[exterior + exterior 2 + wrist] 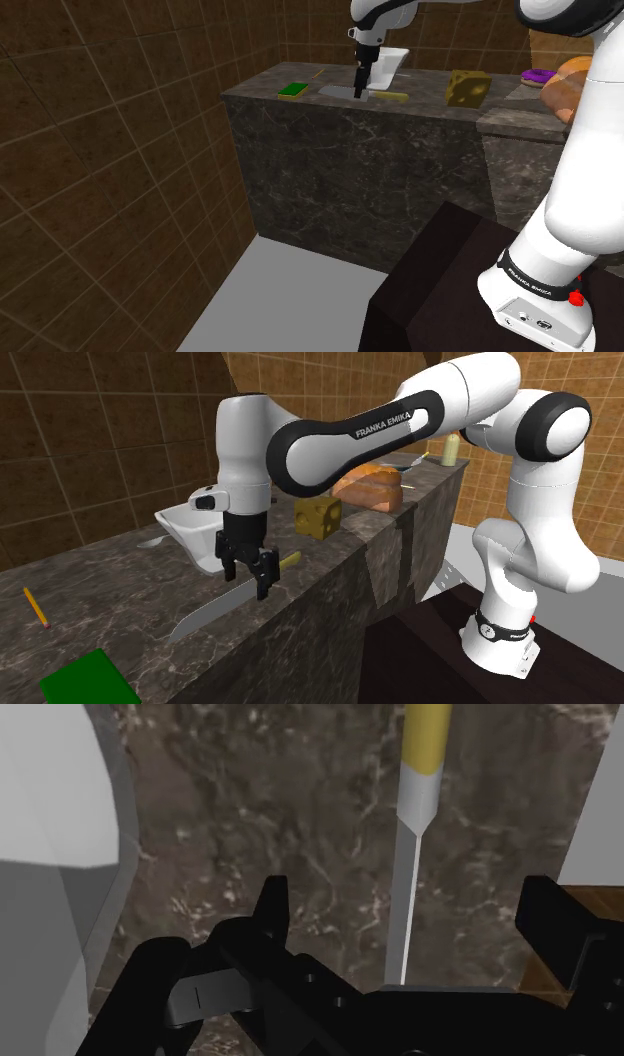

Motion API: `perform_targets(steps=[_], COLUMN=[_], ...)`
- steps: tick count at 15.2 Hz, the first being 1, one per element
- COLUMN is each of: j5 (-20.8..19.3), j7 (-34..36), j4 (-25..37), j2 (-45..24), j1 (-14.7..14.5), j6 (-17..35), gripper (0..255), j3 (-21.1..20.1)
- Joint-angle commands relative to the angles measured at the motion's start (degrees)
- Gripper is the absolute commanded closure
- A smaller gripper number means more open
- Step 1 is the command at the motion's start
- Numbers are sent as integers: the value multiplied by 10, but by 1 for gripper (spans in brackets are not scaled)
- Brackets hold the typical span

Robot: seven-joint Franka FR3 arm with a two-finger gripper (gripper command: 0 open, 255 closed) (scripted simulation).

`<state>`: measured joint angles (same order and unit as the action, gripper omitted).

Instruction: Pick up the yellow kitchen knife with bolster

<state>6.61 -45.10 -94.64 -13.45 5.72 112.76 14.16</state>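
A: Shoulder view?
B: The knife (372, 95) stands on its edge on the dark stone table (330, 160). The jaws hang right over its blade, with a cheese wedge (466, 88) well off to the view's right.
A: Second exterior view?
B: Jaws spread, low over the blade near the yellow handle (288, 561).
A: Wrist view?
B: Jaws wide apart, the blade (405, 904) between them, unclasped.
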Motion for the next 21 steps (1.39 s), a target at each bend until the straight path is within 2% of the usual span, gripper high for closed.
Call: perform_targets(steps=[1,2,3,12,21], j5=[0,0,0,0,-3], j7=[0,0,0,0,5], j4=[-9,-9,-9,-8,54], j2=[-1,-1,0,-1,4], j1=[-1,-1,0,-1,1], j6=[9,9,10,9,-58], gripper=[0,0,255,255,255], j3=[0,0,0,0,1])
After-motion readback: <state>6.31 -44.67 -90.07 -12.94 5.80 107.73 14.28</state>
